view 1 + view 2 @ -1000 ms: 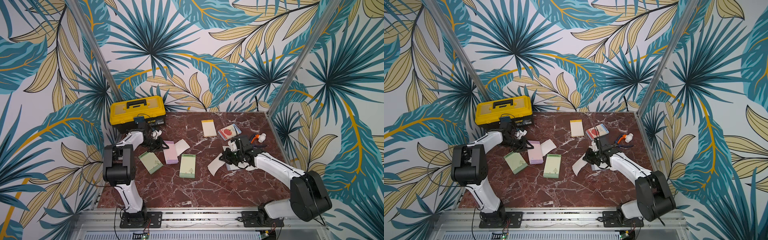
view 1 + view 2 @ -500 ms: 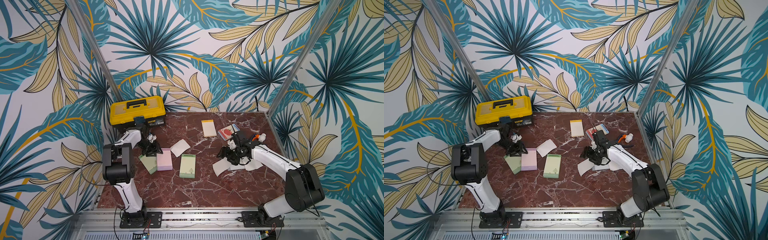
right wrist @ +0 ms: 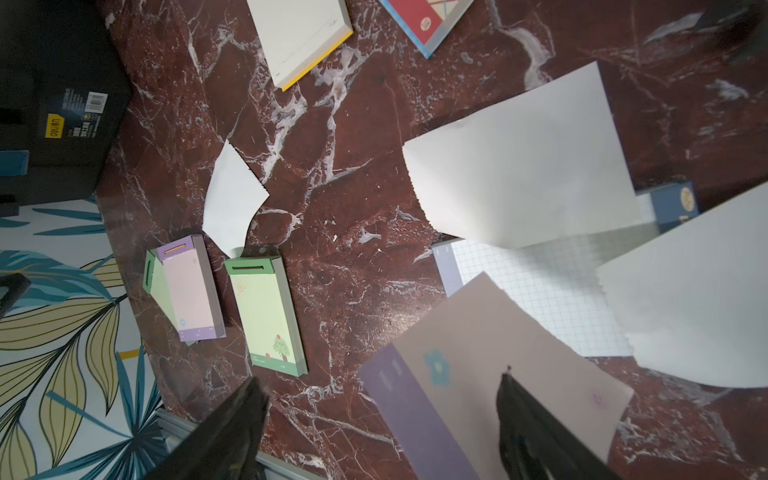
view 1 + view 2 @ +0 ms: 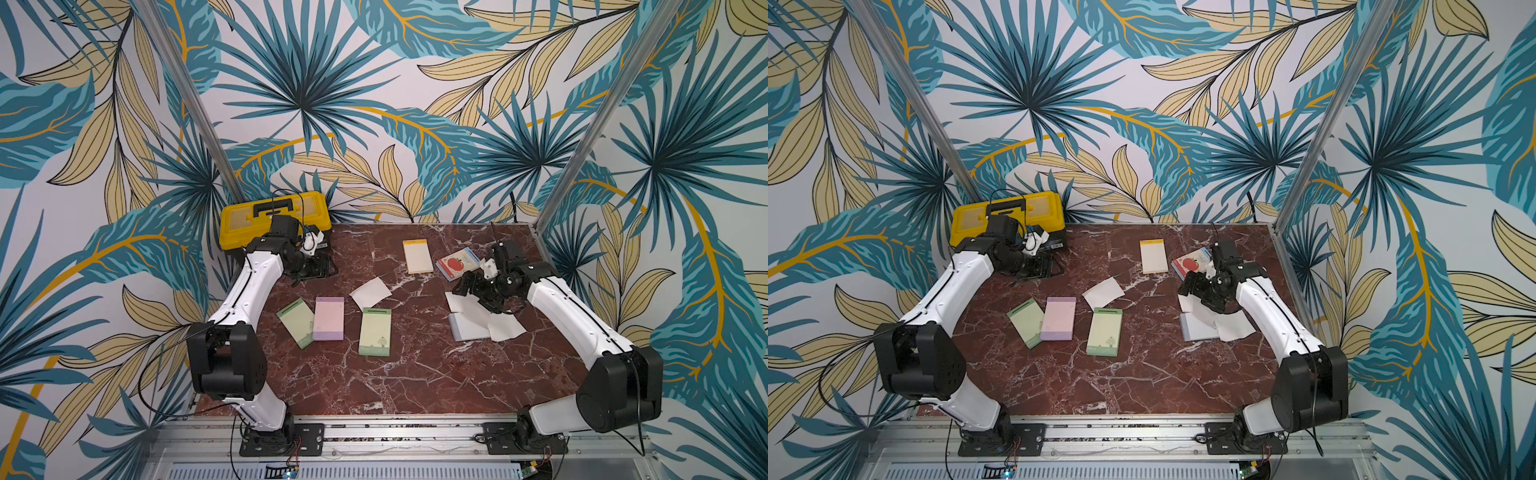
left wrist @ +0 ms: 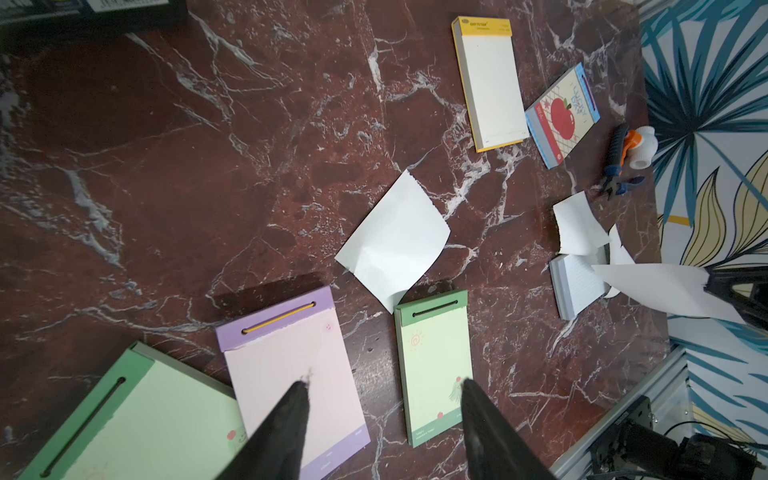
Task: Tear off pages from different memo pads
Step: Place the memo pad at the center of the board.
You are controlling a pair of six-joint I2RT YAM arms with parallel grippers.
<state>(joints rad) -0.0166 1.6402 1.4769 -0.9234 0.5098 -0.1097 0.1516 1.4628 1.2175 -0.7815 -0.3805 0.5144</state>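
The left hand (image 5: 385,384) has its fingers apart with nothing between them. In a top view it (image 4: 314,266) hangs at the far left corner of the worktop (image 4: 415,382), just beside the yellow toolbox (image 4: 276,216). The right hand (image 3: 381,378) is spread wide too, near the right edge. A pink page with a lilac band (image 3: 478,399) lies against one of its fingers (image 3: 536,432); whether it clings there I cannot tell.

Only the right wrist view shows that printed face; both top views show only white paper under that hand. The left wrist view alone shows pliers (image 5: 615,153) and a white roll (image 5: 643,145) by the right edge.

The strip along the near edge of the worktop is bare marble.

At mid-worktop, well apart from the left hand, the lilac pad (image 4: 329,318) overlaps the plain green pad (image 4: 296,322). The tree-printed green pad (image 4: 375,332) lies near them, and a loose white page (image 4: 371,292) reaches its bound end. The cream pad (image 4: 417,256) and the apple pad (image 4: 457,264) lie toward the far edge. The grid pad (image 4: 467,328) lies just below the right hand, with a white sheet (image 4: 505,328) beside it.
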